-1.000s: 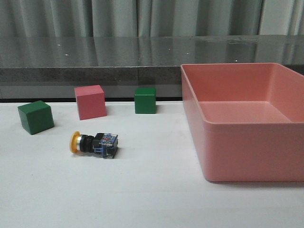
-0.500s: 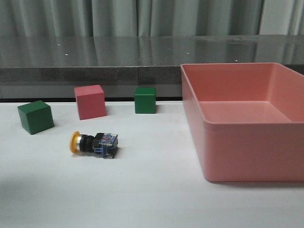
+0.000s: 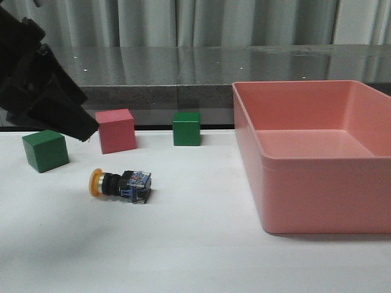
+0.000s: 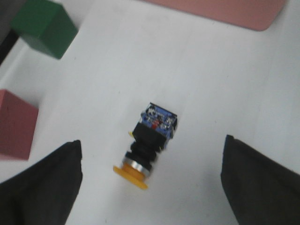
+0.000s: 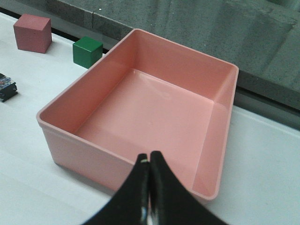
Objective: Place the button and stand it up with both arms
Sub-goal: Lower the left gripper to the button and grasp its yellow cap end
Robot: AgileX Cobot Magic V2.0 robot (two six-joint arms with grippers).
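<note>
The button (image 3: 120, 183) lies on its side on the white table, yellow cap pointing left, blue block base to the right. My left gripper (image 3: 79, 127) hangs above and left of it, near the pink cube. In the left wrist view the button (image 4: 150, 143) lies below and between the wide-open black fingers (image 4: 42, 187), untouched; the left gripper (image 4: 150, 187) is empty. My right gripper (image 5: 149, 161) is shut with nothing between its fingers, above the near wall of the pink bin (image 5: 84, 150). It does not show in the front view. The button's base (image 5: 5, 86) shows at the right wrist view's edge.
A green cube (image 3: 45, 151), a pink cube (image 3: 116, 130) and a second green cube (image 3: 186, 128) stand behind the button. The large pink bin (image 3: 324, 195) fills the right side of the table. A dark ledge and curtain run along the back.
The left arm has come into the front view at the upper left, above the cubes. The button and the cubes have not moved.
</note>
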